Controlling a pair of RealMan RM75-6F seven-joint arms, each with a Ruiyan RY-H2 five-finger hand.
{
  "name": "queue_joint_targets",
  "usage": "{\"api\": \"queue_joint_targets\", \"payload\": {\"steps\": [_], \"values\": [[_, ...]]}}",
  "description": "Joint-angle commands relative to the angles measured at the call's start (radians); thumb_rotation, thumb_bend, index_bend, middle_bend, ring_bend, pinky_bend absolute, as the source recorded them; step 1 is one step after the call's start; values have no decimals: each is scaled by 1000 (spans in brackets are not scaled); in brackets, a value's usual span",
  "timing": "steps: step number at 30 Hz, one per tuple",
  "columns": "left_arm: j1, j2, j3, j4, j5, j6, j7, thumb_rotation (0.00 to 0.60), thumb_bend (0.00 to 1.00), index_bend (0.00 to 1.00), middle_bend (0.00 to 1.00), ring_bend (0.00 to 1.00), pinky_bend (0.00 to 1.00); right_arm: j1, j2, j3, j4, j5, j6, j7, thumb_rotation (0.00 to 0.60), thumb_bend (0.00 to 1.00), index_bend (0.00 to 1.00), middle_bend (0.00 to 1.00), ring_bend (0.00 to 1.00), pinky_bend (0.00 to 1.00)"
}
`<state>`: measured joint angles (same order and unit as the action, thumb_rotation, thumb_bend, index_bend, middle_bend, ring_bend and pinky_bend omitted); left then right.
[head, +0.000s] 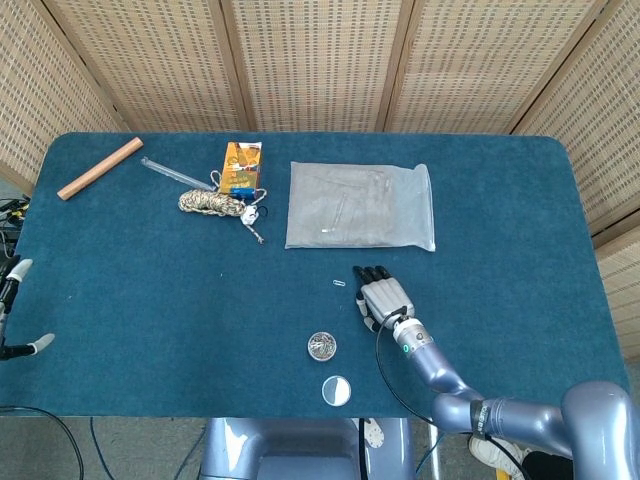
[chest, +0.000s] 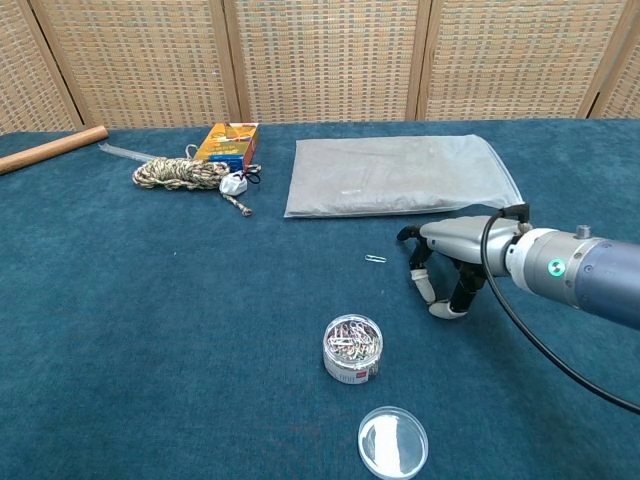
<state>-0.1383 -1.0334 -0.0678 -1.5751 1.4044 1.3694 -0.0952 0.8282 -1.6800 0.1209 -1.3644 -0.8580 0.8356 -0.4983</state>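
orange box (head: 242, 166) has print, too small to read, so has the clip jar's label

- The left hand (head: 14, 305) is cut off by the head view's left edge; only black fingers with pale tips show, and the chest view misses it wholly.
- The right hand (chest: 447, 262) hides its own palm; a pinch cannot be told.
- The loose paper clip (chest: 375, 259) is small but readable in shape.
- The plastic bag (head: 360, 204) blurs its contents.
- The wooden rod (chest: 52, 149) runs off the chest view's left edge.
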Motion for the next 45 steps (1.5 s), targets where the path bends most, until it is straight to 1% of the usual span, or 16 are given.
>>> {"api": "queue_joint_targets", "payload": {"steps": [1,10,15,19,22,26,29,31,34,39,45], "values": [[0,0,1,0,1,0,-1,600,0,0,0,0,0,-2,-2,-2,2,-6,2,6,600,381,647,0,0,4],[0,2,2,-3,4,1,-2,600,0,0,0,0,0,-2,10,1,-7,-4,6,8,600,436,651,0,0,6],[-1,2,2,-3,4,0,-4,600,0,0,0,0,0,-4,37,6,-47,-15,16,15,600,457,651,0,0,5],[-1,2,2,-3,5,-1,-5,600,0,0,0,0,0,-9,73,10,-112,-53,34,29,600,458,651,0,0,6],[-2,3,3,-4,7,0,-6,600,0,0,0,0,0,-10,109,13,-187,-105,44,46,600,458,651,0,0,6],[-1,3,4,-6,11,4,-4,600,0,0,0,0,0,-4,145,19,-279,-161,42,67,600,458,651,0,0,6],[0,4,5,-8,14,6,-3,600,0,0,0,0,0,5,157,22,-323,-182,33,76,600,458,651,0,0,6],[1,4,6,-8,15,7,-3,600,0,0,0,0,0,14,151,22,-341,-191,26,78,600,458,651,0,0,6],[1,4,7,-8,16,8,-2,600,0,0,0,0,0,29,125,20,-327,-185,23,62,600,457,651,0,0,6],[-1,4,5,-4,12,3,-7,600,0,0,0,0,0,53,83,16,-306,-126,17,24,600,457,651,0,0,6],[-3,3,7,-2,12,-1,-7,600,0,0,0,0,0,62,56,5,-307,-104,29,3,600,458,651,0,0,6]]}}
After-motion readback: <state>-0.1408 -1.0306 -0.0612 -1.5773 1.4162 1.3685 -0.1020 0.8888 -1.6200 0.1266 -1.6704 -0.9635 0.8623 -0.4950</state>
